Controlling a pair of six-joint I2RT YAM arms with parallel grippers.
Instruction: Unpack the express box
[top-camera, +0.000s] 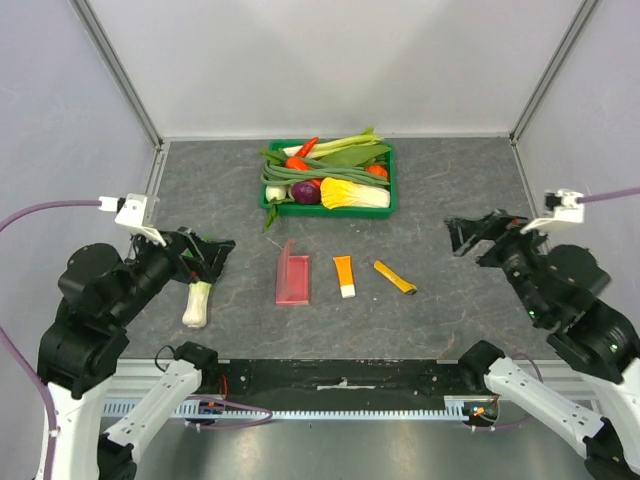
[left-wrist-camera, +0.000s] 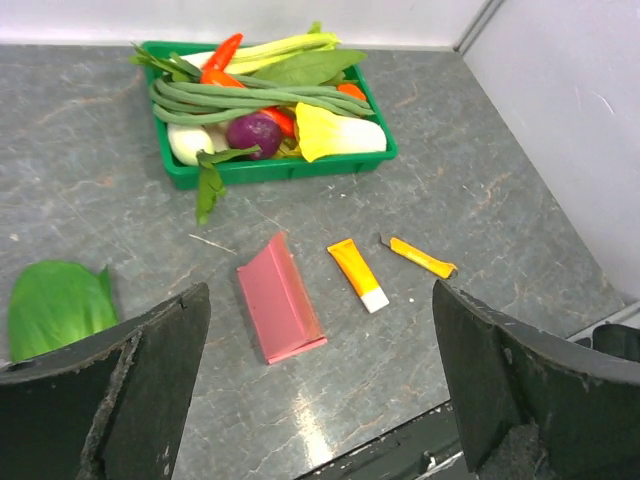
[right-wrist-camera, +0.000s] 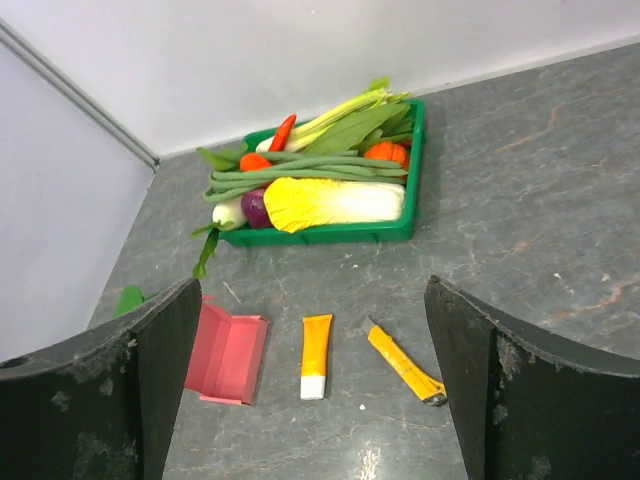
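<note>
Grey table top (top-camera: 450, 300) is seen, with pale walls on three sides. Near the middle of it the express box (top-camera: 293, 279) is laid flat. It is small and pink, and one long side is lifted up like a flap, so the box is seen to be open.

Just to the right of the box an orange and white tube (top-camera: 344, 276) is laid, and beside that a thin yellow utility knife. Further back a green crate (top-camera: 330, 210) is filled with vegetables.

The left gripper (top-camera: 205, 256) is held to the left of the box, well apart from it. Its jaws are spread wide and nothing is held between them. A white and green vegetable (top-camera: 197, 303) is laid on the table close by it.

The right gripper (top-camera: 462, 237) is held far off to the right, past the tube and the knife. Its jaws are spread wide too, and nothing is held there.

The box is touched by neither gripper.
</note>
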